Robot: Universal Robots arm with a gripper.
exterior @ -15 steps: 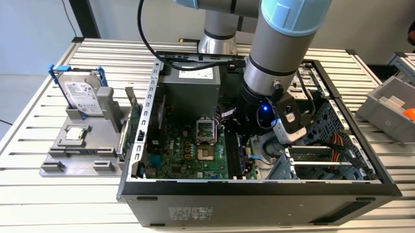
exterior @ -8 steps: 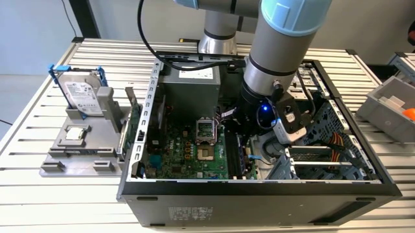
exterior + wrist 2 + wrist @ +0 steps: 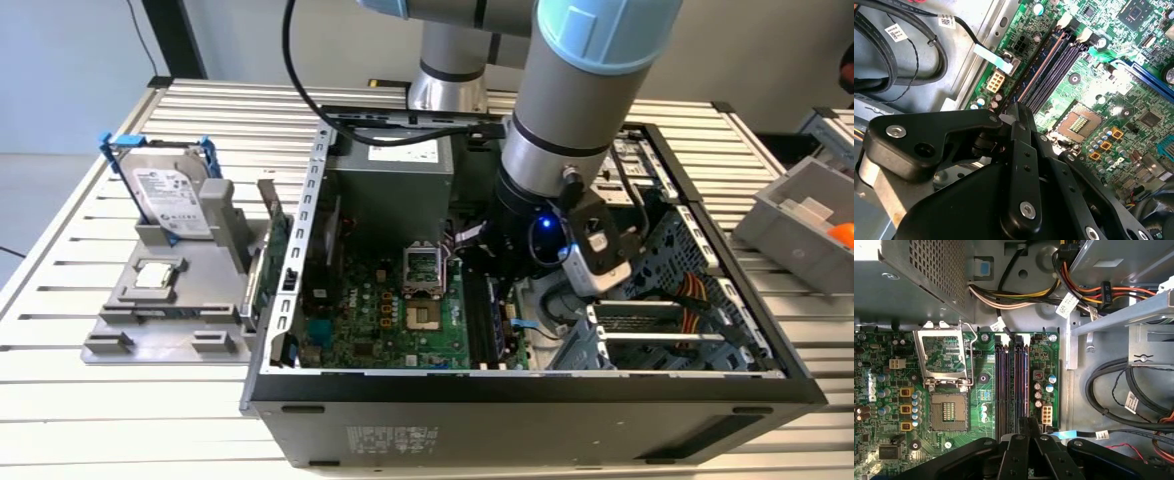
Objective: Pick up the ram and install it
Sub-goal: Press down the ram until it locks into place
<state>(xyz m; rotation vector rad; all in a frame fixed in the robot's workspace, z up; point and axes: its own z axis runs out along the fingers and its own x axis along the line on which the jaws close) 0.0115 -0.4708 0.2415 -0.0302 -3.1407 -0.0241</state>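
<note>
Printed labels appear on the hard drive [image 3: 174, 200], the computer case [image 3: 394, 440] front and cable tags [image 3: 894, 32]; none is legible.

case [image 3: 534, 400]: matt dark metal; gripper [image 3: 1021, 120]: black matt plastic; motherboard [image 3: 954, 390]: glossy green board
</note>
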